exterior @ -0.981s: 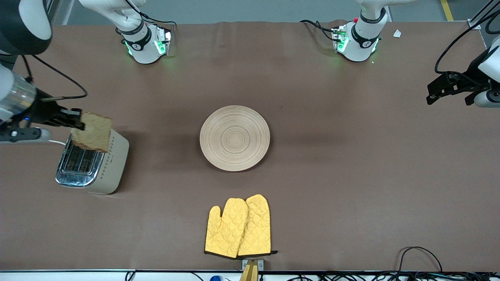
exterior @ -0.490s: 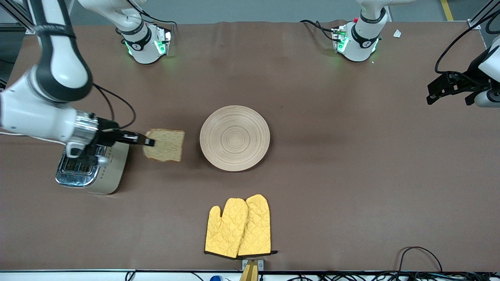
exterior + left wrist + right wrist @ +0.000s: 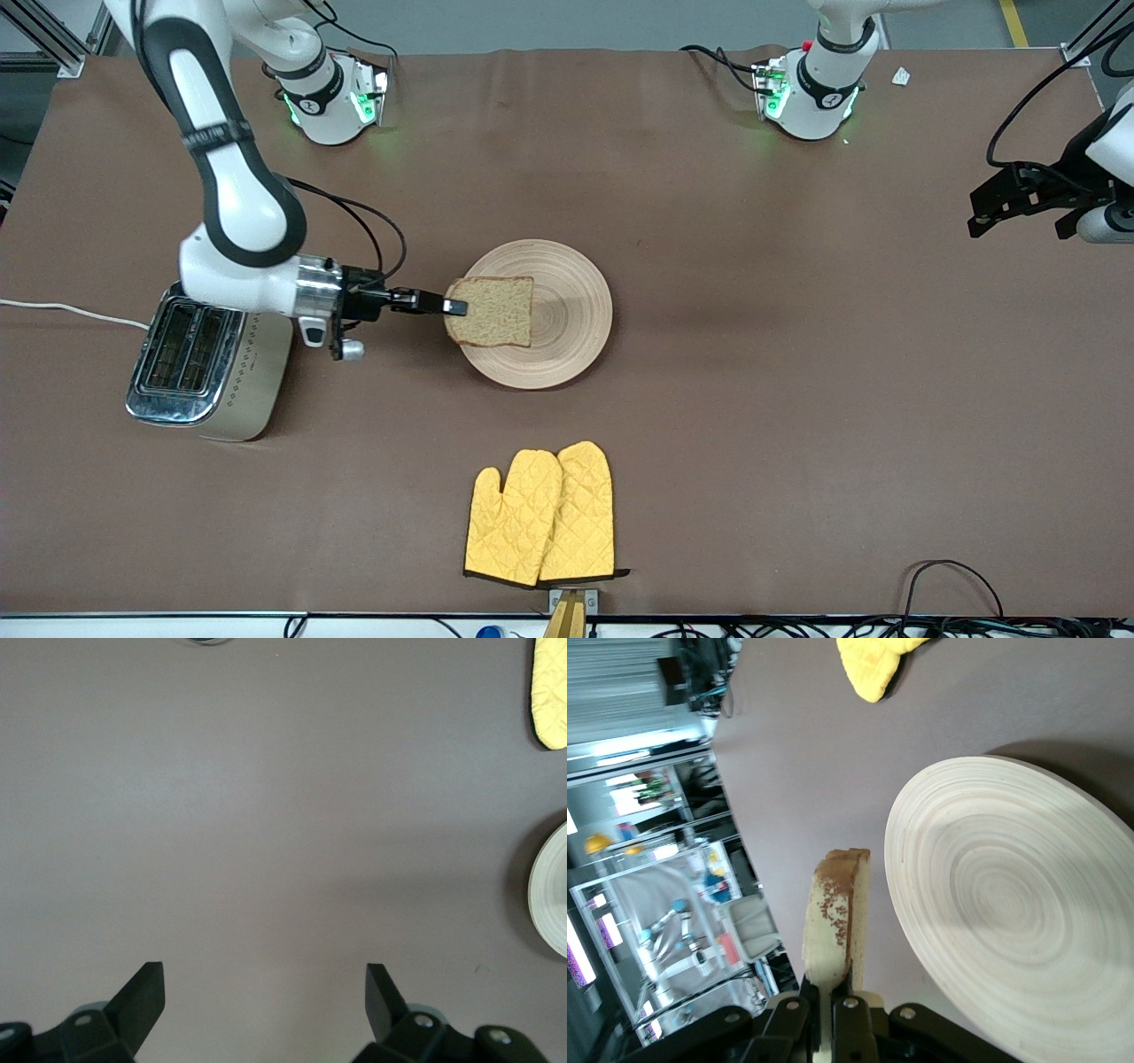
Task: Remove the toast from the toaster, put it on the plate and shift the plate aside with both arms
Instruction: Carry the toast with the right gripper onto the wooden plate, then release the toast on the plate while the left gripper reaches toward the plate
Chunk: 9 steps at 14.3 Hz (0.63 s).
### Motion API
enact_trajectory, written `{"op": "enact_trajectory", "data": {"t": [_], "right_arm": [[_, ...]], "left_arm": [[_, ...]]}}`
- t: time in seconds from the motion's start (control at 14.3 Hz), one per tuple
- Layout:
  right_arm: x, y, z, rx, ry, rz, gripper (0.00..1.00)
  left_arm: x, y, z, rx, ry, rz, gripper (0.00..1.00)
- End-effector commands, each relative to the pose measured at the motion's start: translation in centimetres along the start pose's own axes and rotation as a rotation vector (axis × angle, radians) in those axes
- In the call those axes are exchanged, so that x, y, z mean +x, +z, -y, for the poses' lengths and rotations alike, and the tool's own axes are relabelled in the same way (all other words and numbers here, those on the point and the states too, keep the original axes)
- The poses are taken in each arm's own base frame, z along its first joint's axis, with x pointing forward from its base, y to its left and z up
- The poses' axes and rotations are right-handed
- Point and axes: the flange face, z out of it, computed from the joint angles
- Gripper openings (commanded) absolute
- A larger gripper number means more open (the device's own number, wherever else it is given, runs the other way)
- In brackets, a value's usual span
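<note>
The right hand (image 3: 452,307), clamped on the toast (image 3: 492,311), has travelled from the toaster (image 3: 208,368) to over the plate (image 3: 567,301), ready for release; the left hand (image 3: 1019,206) waits open over the worktop's end.

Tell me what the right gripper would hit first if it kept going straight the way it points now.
Likely the table. The right gripper, shut on the toast, points at a downward slant across the plate toward the left arm's end of the table. The toast seems to hang above the plate, though height is hard to judge.

Brown speckled toast (image 3: 492,310), pale ring-grained plate (image 3: 567,306), cream dotted chrome-topped toaster (image 3: 208,363), yellow quilted mitts (image 3: 540,518).
</note>
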Motion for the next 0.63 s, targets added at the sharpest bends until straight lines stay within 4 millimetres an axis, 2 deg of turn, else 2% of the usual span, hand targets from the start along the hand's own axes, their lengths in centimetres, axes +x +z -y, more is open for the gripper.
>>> {"op": "enact_trajectory", "data": {"t": [0.0,0.14,0.35,0.56], "right_arm": [[-0.2,2.0,-2.2,0.041,-0.092,-0.016,0.0],[-1.0,3.5,-2.8,0.034,-0.178,-0.033,0.0],[-1.8,4.7,-2.8,0.033,-0.221,-0.029,0.0],[-3.2,7.6,-3.2,-0.051,-0.263,-0.035,0.0]], "left_arm": [[-0.1,-0.6,0.2,0.003,0.013,-0.002,1.0],[-0.1,-0.6,0.2,0.003,0.013,-0.002,1.0],[-0.1,-0.6,0.2,0.003,0.013,-0.001,1.0],[-0.1,-0.6,0.1,0.003,0.016,0.001,1.0]]}}
